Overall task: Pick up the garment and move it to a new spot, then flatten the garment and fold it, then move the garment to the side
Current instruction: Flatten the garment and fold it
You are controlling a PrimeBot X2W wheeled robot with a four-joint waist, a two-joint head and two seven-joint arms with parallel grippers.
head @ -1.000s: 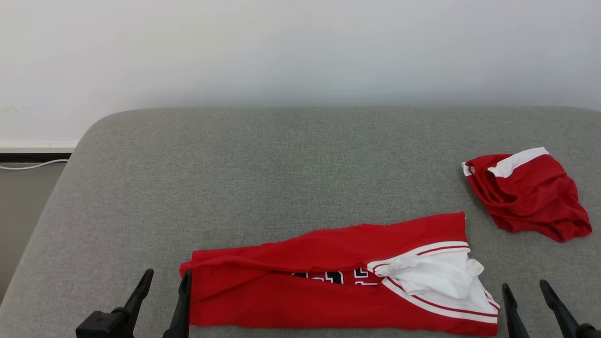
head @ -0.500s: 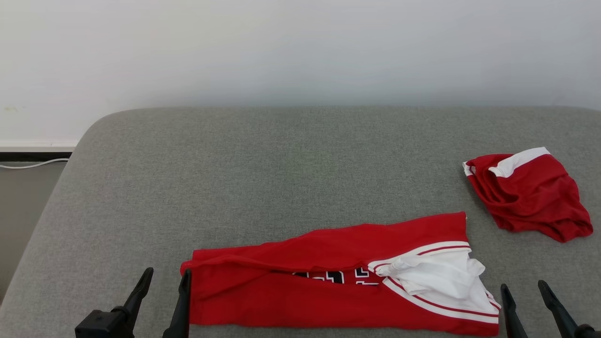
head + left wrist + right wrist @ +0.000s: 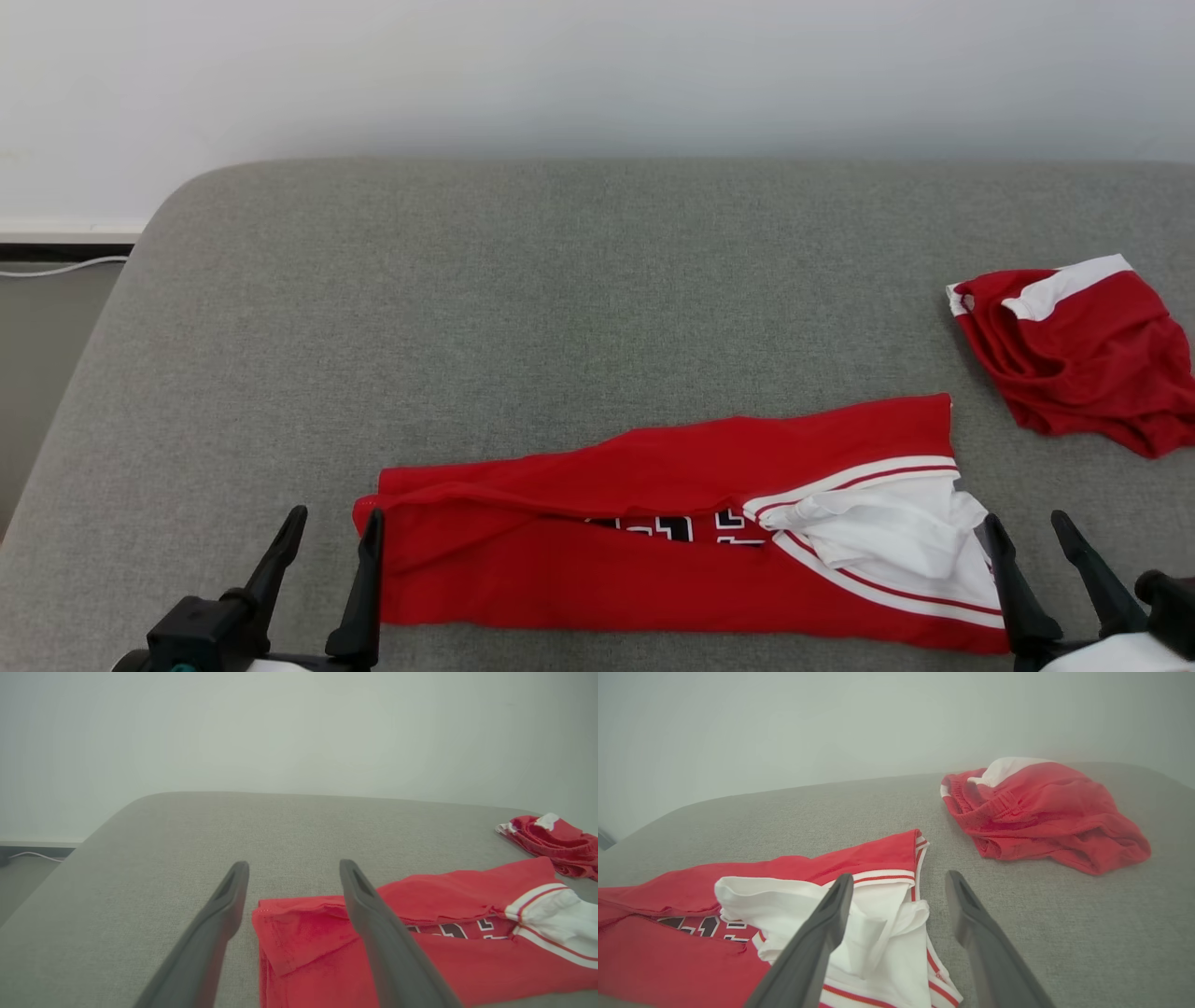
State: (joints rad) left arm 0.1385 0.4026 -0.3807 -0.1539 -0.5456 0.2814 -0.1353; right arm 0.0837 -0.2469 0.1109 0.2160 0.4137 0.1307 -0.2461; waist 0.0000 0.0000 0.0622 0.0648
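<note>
Red garment [image 3: 672,551] lies near, left gripper [image 3: 336,513] and right gripper [image 3: 1022,516] gaping empty at its ends; best pinch both ends evenly.

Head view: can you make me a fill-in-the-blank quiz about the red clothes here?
The long jersey is red with a ____ panel at its right end.
The left hand and right hand are both ____, holding nothing.
The crumpled red garment lies apart from the jersey, on the robot's ____ side.
Missing: white; open; right.
</note>
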